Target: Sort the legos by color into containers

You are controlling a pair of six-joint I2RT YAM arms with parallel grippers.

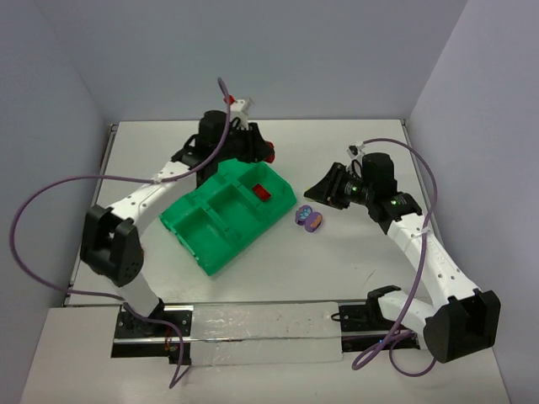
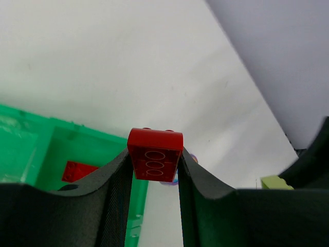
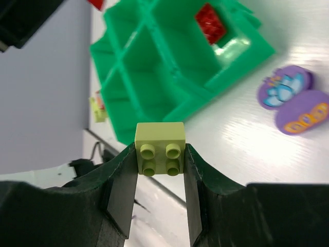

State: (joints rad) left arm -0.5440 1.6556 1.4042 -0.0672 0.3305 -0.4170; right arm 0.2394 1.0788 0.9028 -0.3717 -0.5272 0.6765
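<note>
One small red plastic brick (image 1: 263, 194) lies in the green plastic tray (image 1: 202, 244). Our left gripper (image 2: 154, 160) clamps a second red brick (image 2: 154, 149), our right gripper (image 3: 160, 157) a yellow-green brick (image 3: 160, 140); two purple pieces (image 3: 294, 100) ahead are unsorted.

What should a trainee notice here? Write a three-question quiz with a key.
1. True or false: the left jaws are shut on a small red plastic brick.
2. The right jaws grip: A a blue brick; B a small pale yellow-green plastic brick; C nothing.
3. Fill in: the two purple oval pieces lie ___ the bright green plastic compartment tray.
Key: 1 true; 2 B; 3 beside.
</note>
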